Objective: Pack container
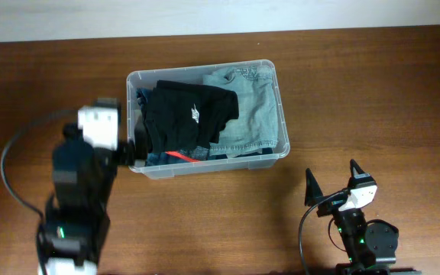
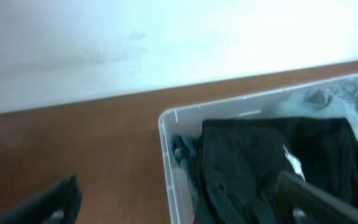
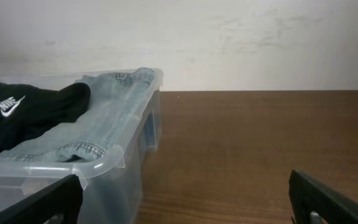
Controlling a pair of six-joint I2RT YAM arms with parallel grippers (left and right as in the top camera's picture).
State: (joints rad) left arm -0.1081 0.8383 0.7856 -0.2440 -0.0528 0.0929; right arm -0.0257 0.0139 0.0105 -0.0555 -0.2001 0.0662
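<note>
left pincer point(image 1: 137, 149) and right pincer point(image 1: 331, 173) gape apart; container point(image 1: 205, 169) lies lengthwise left-to-right, opening up.

Hidden under the jeans point(image 1: 250, 107) and black garment point(image 1: 189, 114): floor of the container point(image 1: 283, 114). Mostly buried below them, too small to identify: a red sliver point(image 1: 178, 156). Covered overhead by its own wrist, blurred and cropped at the bottom edge in the wrist view: left pincer point(image 2: 176, 186).

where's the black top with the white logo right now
The black top lies inside the container, on the pile's left half in the overhead view, overlapping the light denim to its right.
</note>
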